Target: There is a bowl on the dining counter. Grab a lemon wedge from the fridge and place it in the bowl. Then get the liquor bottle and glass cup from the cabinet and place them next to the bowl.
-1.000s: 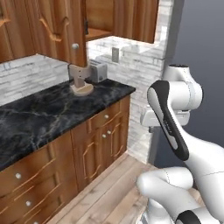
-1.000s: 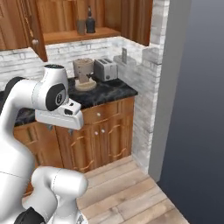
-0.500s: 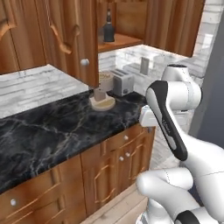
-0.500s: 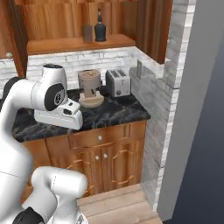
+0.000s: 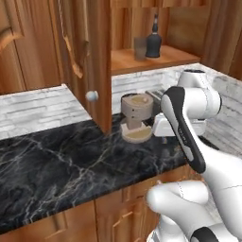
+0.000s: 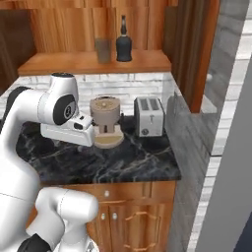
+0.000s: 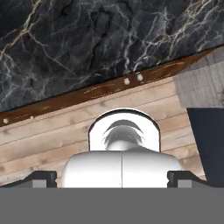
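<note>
Gripper (image 7: 112, 177) jaws standing fully apart, holding nothing. Liquor bottle (image 6: 123, 45) and glass cup (image 6: 103, 50) sitting on open cabinet shelf (image 6: 93, 63); coffee grinder (image 6: 106, 121) and toaster (image 6: 149, 116) occupying worktop (image 6: 123, 160) below.

On the cabinet shelf (image 6: 74, 63) a glass cup (image 6: 103, 50) stands just left of the liquor bottle (image 6: 123, 47). Below, on the worktop (image 6: 123, 162), a coffee grinder (image 6: 106, 121) sits left of the toaster (image 6: 149, 116).
</note>
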{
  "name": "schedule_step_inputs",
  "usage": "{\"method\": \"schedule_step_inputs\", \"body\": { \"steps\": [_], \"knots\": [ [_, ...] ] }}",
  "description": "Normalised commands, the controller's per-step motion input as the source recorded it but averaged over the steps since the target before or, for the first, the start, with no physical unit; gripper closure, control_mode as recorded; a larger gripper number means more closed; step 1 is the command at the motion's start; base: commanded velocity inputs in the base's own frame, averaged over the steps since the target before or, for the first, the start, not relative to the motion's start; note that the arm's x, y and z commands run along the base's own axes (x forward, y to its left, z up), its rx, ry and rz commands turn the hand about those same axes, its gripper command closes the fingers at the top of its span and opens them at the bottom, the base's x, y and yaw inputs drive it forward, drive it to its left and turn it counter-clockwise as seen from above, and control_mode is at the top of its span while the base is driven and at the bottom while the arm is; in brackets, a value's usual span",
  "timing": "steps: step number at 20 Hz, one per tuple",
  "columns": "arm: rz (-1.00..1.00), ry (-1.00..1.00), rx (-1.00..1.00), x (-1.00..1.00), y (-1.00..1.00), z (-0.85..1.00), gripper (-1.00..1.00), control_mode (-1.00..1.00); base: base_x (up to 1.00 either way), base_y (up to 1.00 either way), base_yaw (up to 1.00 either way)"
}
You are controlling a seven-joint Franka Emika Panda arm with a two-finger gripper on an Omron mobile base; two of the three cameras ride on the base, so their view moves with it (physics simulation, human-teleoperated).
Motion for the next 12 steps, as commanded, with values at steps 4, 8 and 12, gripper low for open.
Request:
{"method": "schedule_step_inputs", "body": {
  "steps": [4,8,12],
  "knots": [
    [0.00,0.00,0.00,0.00,0.00,0.00,-1.00,1.00,0.94,-0.25,0.48],
    [0.00,0.00,0.00,0.00,0.00,0.00,-1.00,1.00,0.44,-0.41,0.32],
    [0.19,-0.20,-0.02,-0.02,-0.16,0.23,-1.00,-1.00,0.00,0.00,0.00]
  ]
}}
